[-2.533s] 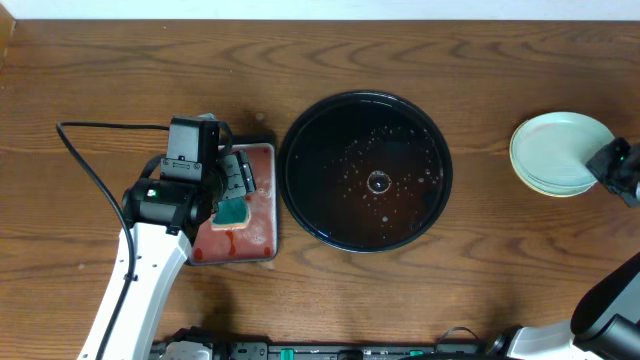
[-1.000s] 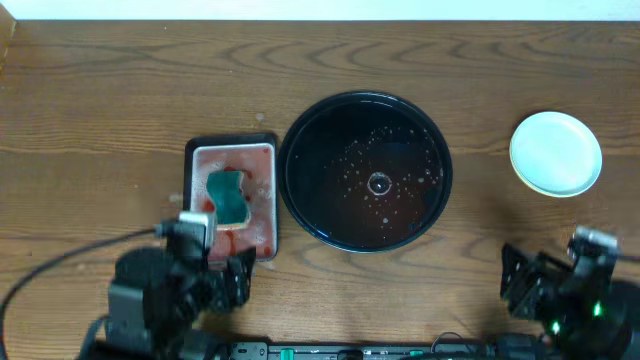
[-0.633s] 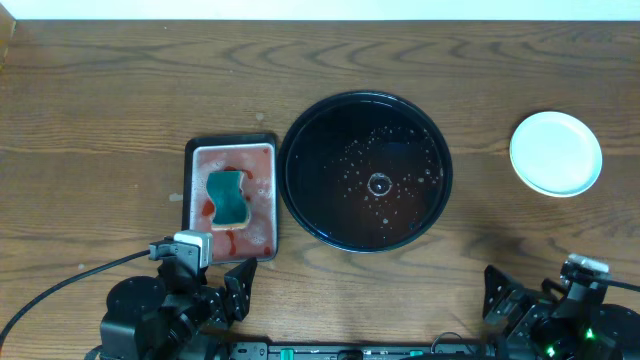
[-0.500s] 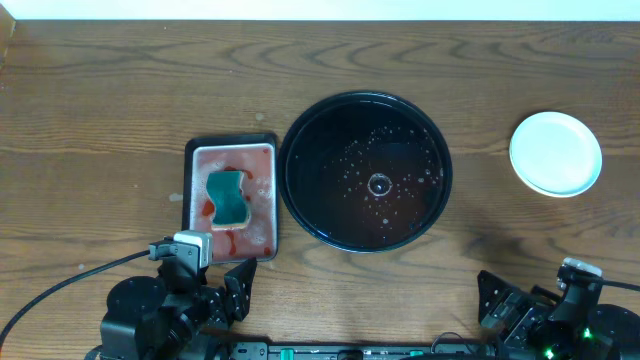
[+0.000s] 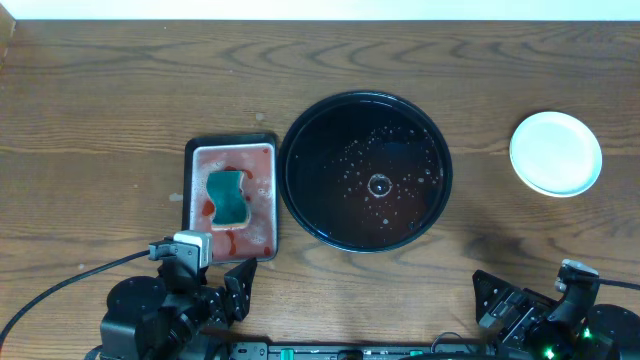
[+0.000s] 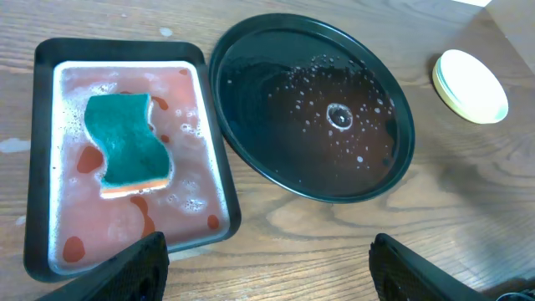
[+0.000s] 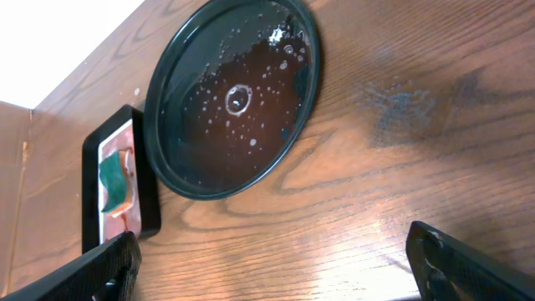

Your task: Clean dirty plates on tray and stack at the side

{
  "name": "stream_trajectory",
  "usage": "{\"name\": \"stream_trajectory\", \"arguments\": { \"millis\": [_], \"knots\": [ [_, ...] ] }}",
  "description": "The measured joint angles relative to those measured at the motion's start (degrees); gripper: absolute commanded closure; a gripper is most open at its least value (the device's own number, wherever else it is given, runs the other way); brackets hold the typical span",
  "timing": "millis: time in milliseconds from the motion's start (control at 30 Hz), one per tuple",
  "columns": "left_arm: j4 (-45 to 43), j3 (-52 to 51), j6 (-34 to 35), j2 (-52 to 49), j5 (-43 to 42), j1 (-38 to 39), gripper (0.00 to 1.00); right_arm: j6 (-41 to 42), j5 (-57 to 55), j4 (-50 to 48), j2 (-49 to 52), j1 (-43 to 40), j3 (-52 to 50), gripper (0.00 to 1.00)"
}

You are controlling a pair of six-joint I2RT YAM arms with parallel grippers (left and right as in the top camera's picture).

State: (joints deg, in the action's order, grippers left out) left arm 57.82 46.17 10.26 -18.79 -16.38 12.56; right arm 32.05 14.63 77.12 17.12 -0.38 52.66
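At the worktop's right edge, plates [image 5: 556, 153] stacked, well apart from the wet black tray [image 5: 293, 170] at centre. Along the front edge, left pincer [image 6: 269, 247] and right pincer [image 7: 272, 251] both spread wide, gripping nothing. Just left of the tray, green sponge [image 5: 228, 197] lying in small rectangular tray [image 5: 188, 190].

Left pincer [image 6: 272, 269] and right pincer [image 7: 276, 269] withdrawn — right opened wide.

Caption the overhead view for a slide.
Sponge in small tray, plates stacked right of wet black tray, left pincer and right pincer open at near edge.
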Motion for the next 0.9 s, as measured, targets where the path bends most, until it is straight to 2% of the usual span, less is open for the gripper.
{"name": "stream_trajectory", "arguments": {
  "millis": [167, 333, 433, 567, 900],
  "knots": [
    [-2.5, -0.7, -2.6, 1.4, 4.0, -0.2, 0.23, 0.0, 0.0, 0.0, 0.0, 0.0, 0.0, 0.01],
    [-18.7, -9.4, -9.7, 8.5, 6.7, -2.3, 0.23, 0.0, 0.0, 0.0, 0.0, 0.0, 0.0, 0.01],
    [-28.8, -19.1, -13.0, 13.4, 7.5, -5.2, 0.23, 0.0, 0.1, 0.0, 0.0, 0.0, 0.0, 0.01],
    [-38.8, -29.2, -14.4, 16.7, 7.8, -7.5, 0.23, 0.0, 0.2, 0.0, 0.0, 0.0, 0.0, 0.01],
    [-52.2, -43.0, -15.2, 18.1, 7.8, -8.1, 0.23, 0.1, 0.2, 0.0, 0.0, 0.0, -0.2, 0.01]
  ]
}}
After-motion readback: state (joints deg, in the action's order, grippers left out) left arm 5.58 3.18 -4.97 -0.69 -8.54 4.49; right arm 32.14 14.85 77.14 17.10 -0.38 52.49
